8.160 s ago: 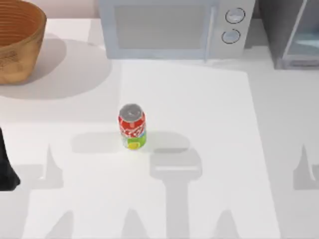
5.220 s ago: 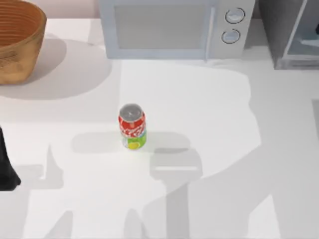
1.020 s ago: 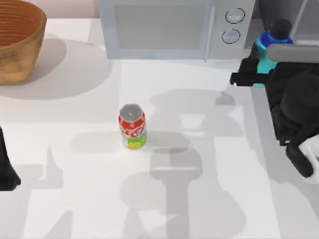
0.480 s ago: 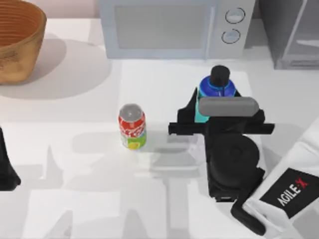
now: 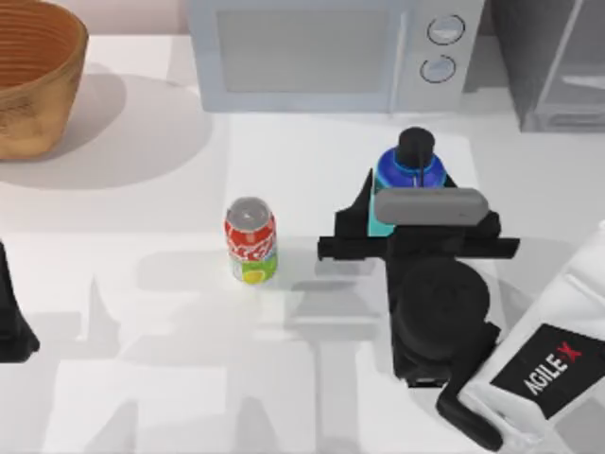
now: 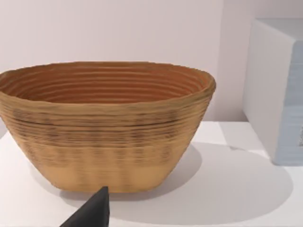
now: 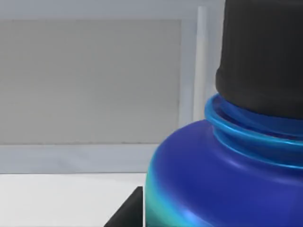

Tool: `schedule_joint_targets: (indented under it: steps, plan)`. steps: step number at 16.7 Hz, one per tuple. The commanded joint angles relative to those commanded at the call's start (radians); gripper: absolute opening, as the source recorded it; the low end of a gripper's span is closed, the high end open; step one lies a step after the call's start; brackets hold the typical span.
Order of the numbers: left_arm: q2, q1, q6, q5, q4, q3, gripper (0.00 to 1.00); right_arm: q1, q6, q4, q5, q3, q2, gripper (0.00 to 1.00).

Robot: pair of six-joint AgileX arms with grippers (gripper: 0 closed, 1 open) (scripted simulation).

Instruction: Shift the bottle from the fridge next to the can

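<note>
Held upright above the white tabletop, the stout teal-cyan bottle with a blue shoulder and black round cap sits right of centre, in front of the light-grey microwave with two round knobs. From the right wrist camera the bottle looms close, its blue shoulder and ridged neck under the black cap, with the microwave's door panel behind it. The right pincer reaches in from the near right side, its black fingers either side of the bottle's lower body and clamped on it; a grey wrist housing covers the bottle's near side from above. The white forearm marked AgileX slants off toward the near right corner.

To the left of the bottle, apart from it with bare tabletop between, stands the small red drink can with white lettering, a green-yellow bottom band and a silver-grey top. It is upright and a little nearer than the bottle.

At the far right corner stands the grey boxy fridge with its pale bluish glass-like door panel, well apart from the bottle.

At the far left corner sits a woven tan basket; the left wrist camera faces it directly. The left arm is parked at the near left edge; whether the left pincer is apart or together, I cannot tell.
</note>
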Motion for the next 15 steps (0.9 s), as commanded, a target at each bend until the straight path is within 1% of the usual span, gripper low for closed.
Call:
schedule_joint_targets:
  steps: [3,15]
  plan:
    - [0.0,0.0,0.0,0.0,0.0,0.0,1.0,0.001,-0.001,0.0,0.001,-0.001,0.001,0.0]
    - [0.0,0.0,0.0,0.0,0.0,0.0,1.0,0.001,-0.001,0.0,0.001,-0.001,0.001,0.9]
